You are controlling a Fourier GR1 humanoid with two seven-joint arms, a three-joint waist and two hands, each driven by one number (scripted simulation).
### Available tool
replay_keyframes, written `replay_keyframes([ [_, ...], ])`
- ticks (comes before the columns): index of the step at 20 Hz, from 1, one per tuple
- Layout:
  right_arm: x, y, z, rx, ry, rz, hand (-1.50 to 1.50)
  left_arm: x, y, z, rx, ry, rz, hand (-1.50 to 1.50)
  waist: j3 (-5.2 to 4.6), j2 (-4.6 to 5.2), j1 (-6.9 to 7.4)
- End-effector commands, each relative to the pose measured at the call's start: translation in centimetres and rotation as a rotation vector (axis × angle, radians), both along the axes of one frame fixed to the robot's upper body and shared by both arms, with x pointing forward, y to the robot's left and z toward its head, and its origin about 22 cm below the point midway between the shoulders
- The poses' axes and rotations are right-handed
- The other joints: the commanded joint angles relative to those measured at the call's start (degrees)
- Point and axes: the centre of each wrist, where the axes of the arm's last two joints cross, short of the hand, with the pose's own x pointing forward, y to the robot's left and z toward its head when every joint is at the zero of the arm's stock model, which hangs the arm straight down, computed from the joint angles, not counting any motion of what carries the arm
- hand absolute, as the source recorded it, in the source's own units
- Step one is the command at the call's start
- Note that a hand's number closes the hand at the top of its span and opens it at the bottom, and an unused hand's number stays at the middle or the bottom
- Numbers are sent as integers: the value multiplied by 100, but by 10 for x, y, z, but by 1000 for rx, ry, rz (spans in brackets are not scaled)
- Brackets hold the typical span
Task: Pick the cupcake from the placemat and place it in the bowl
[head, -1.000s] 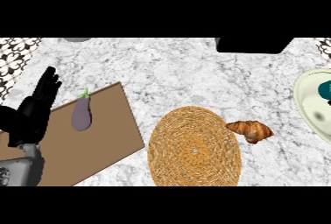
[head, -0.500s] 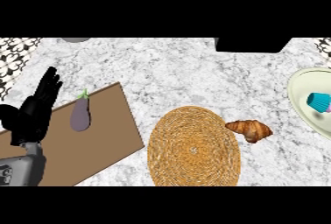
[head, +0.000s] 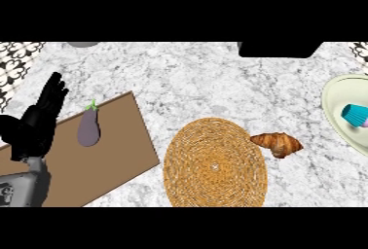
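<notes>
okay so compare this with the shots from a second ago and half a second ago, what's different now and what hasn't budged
The cupcake now shows more fully in the bowl at the right edge; a second ago only a sliver of it showed there. No hand is on it. The left hand has stayed open at the left edge. The eggplant on the brown board, the woven placemat and the croissant beside it have not moved.

The counter (head: 194,78) is white marble veined with grey. At six o'clock lies a golden woven placemat (head: 215,168); at nine, a brown board (head: 115,160) bearing a purple eggplant (head: 88,129) (green stem). At three, a pale green bowl (head: 338,104) holds a teal-wrapped cupcake (head: 356,115). The croissant (head: 278,144) is golden brown.
</notes>
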Motion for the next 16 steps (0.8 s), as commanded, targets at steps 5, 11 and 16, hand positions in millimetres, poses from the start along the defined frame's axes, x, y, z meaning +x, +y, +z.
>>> replay_keyframes([
  [5, -73, -48, 9, 82, 1, 2, -150, -6, -1, 1, -10, -4, -1, 0, 30, 13, 15],
  [11, -99, -62, 17, 179, 7, 58, -150, -13, 12, -6, -15, 16, 16, 0, 46, -24, -76],
  [16, -103, -65, 21, 202, -33, 81, -150, -9, 4, -6, -20, 18, 29, 0, 51, -25, -123],
])
